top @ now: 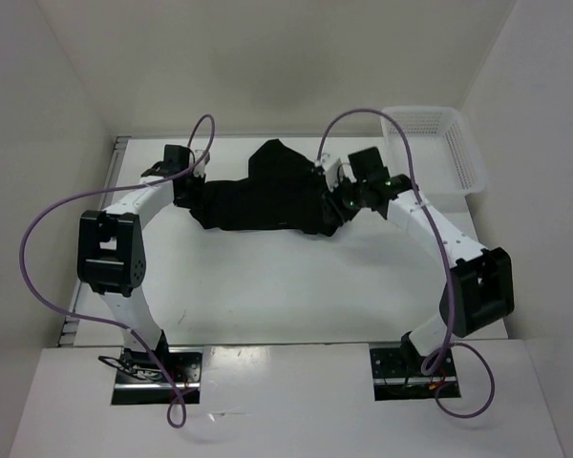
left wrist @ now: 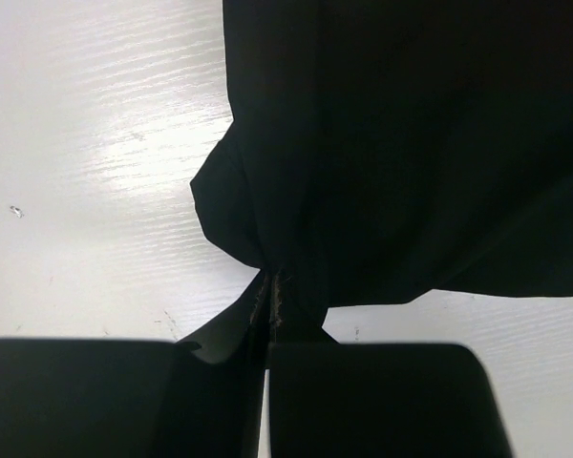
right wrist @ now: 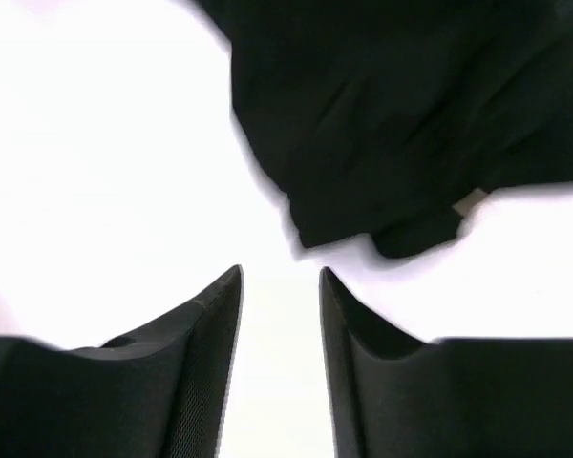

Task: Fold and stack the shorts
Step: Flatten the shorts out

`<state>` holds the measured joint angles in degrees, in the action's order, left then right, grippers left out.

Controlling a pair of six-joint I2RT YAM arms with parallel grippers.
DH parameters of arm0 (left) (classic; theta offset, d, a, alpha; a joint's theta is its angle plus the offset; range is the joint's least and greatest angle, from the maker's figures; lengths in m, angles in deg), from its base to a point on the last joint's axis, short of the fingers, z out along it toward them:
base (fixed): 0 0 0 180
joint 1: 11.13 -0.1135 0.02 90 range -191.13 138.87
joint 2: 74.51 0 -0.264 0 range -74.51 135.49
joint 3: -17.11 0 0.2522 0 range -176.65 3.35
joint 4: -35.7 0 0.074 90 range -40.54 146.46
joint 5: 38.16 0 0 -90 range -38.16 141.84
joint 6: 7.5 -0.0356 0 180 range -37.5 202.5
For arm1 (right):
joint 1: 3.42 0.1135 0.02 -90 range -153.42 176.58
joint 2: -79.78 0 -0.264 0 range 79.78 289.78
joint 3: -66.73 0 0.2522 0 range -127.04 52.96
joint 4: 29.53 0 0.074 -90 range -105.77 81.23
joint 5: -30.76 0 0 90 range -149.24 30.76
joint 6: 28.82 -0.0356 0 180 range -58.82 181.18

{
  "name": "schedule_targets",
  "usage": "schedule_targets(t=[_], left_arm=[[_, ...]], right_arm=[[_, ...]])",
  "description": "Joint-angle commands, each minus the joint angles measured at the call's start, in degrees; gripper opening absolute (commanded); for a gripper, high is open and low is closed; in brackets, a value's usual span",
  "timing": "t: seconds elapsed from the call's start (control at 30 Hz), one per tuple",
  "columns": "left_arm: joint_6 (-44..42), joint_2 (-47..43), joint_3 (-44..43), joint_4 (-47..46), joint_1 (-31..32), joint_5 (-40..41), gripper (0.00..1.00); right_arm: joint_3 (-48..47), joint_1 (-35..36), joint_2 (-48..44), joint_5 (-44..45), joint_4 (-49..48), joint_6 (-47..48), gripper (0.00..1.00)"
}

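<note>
The black shorts (top: 267, 196) lie spread and rumpled on the white table (top: 267, 286), between the two arms. My left gripper (top: 189, 189) is shut on the shorts' left edge; the left wrist view shows the fabric (left wrist: 401, 143) pinched and bunched between the closed fingers (left wrist: 363, 401). My right gripper (top: 342, 202) is at the shorts' right edge, open and empty. In the right wrist view its fingers (right wrist: 210, 363) stand apart over bare table, with the shorts (right wrist: 401, 124) and a small pale tag (right wrist: 470, 202) just beyond the tips.
A white mesh basket (top: 439, 143) stands at the back right of the table. White walls enclose the table on the left, back and right. Purple cables loop over both arms.
</note>
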<state>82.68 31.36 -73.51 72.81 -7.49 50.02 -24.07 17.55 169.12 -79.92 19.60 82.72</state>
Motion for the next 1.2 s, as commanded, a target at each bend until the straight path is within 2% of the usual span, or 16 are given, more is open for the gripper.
schedule_targets(t=[0.0,0.07,0.17,0.2,0.3,0.57,0.7,0.8,0.83,0.87,0.93,1.0,1.07,1.1,1.17], left_arm=[[-0.19,-1.54,0.31,-0.94,0.23,-0.99,0.0],[-0.19,-1.54,0.31,-1.47,0.23,-0.99,0.0],[-0.19,-1.54,0.31,-1.47,0.84,-1.51,0.0],[-0.19,-1.54,0.31,-1.47,1.45,-1.51,0.0],[-0.19,-1.54,0.31,-1.47,1.46,-1.51,0.0],[-0.19,-2.15,1.36,-1.47,1.46,-0.99,0.0],[-0.19,-2.15,1.98,-2.0,1.46,-0.99,0.0],[-0.19,-2.15,1.98,-2.0,1.46,-0.99,0.0],[-0.19,-2.15,1.98,-2.0,1.46,-0.99,0.0],[-0.19,-2.15,1.98,-2.0,1.46,-0.99,0.0],[-0.19,-2.77,1.98,-2.0,1.46,-0.38,0.0],[-0.19,-3.38,1.98,-2.0,1.46,-0.37,0.0],[-0.19,-3.38,-0.12,-2.0,0.85,0.15,0.0],[-0.19,-3.38,-4.57,-2.0,-0.03,0.68,0.0],[-0.19,-1.55,-11.43,-1.21,-1.17,1.47,0.0]], right_arm=[[11.27,2.57,-1.44,2.74,-2.84,5.09,0.47],[15.49,5.2,-1.45,8.17,-7.4,4.48,0.47],[18.49,5.75,1.0,12.32,-13.38,3.95,0.52],[19.2,5.75,1.79,13.21,-18.71,3.95,0.53],[19.73,5.75,4.96,15.23,-26.9,3.34,0.58],[17.63,5.75,10.32,20.68,-31.77,0.7,0.61],[17.01,5.75,11.9,18.59,-32.3,0.17,0.62],[15.61,5.75,14.63,16.39,-31.77,0.17,0.5],[14.73,5.75,15.33,16.38,-31.77,0.17,0.4],[14.2,5.75,15.95,15.68,-31.25,0.17,0.19],[11.74,5.14,16.66,13.85,-31.24,-0.44,0.01],[5.89,3.65,17.18,10.25,-27.66,-0.45,0.0],[-1.24,0.22,18.23,2.08,-20.57,-2.02,0.0],[-10.76,-1.1,20.15,-0.82,-17.83,-2.9,0.0],[-21.52,-5.23,22.88,-8.44,-12.99,-5.88,0.0]])
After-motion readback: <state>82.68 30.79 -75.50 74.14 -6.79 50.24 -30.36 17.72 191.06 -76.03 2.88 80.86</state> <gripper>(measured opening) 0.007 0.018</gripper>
